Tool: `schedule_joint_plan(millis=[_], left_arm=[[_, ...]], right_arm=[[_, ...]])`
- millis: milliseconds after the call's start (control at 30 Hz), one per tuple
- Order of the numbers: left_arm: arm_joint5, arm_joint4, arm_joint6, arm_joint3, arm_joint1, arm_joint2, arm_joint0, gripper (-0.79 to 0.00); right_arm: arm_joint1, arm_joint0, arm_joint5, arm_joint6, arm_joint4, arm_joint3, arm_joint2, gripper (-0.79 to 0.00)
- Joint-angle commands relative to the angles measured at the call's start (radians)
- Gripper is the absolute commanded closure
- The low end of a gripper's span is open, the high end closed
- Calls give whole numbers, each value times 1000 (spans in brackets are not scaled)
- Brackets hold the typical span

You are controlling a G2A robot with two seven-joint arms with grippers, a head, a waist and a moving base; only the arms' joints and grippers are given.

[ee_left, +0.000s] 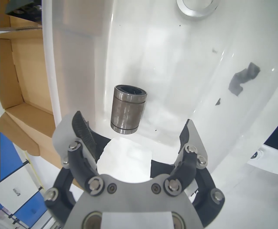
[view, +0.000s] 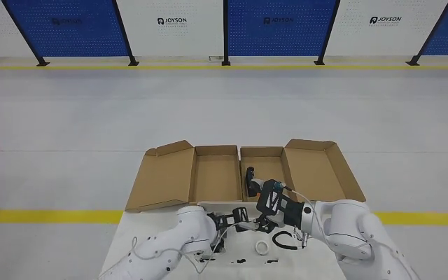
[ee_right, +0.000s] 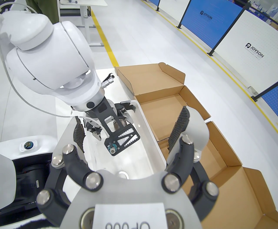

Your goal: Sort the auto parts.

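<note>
Left jaws spread, seemingly just before bushing [ee_left: 128, 109].

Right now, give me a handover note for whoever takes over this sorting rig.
Left gripper: fingers open, just short of the metal cylinder in the white tray.
Right gripper: open, empty, above the tray's edge by the cardboard boxes.
Done: no part seems to lie in a box.
To do: cylinder, metal ring and black pieces in the tray.
</note>
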Motion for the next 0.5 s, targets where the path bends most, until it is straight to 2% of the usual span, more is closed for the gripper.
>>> schedule_joint_plan(millis=[0, 200, 333, 467], left_arm=[[10, -40, -6, 45, -13, 14, -25, -785], [42, -94, -3, 145, -46, 51, -88, -785], [85, -96, 24, 196, -63, 61, -114, -785], [88, -107, 35, 255, -79, 78, -136, -785]], right_arm=[[0, 0, 0, -1, 0, 0, 0, -785], [0, 0, 0, -1, 0, 0, 0, -785], [0, 0, 0, -1, 0, 0, 0, -785], [0, 0, 0, -1, 0, 0, 0, -785]])
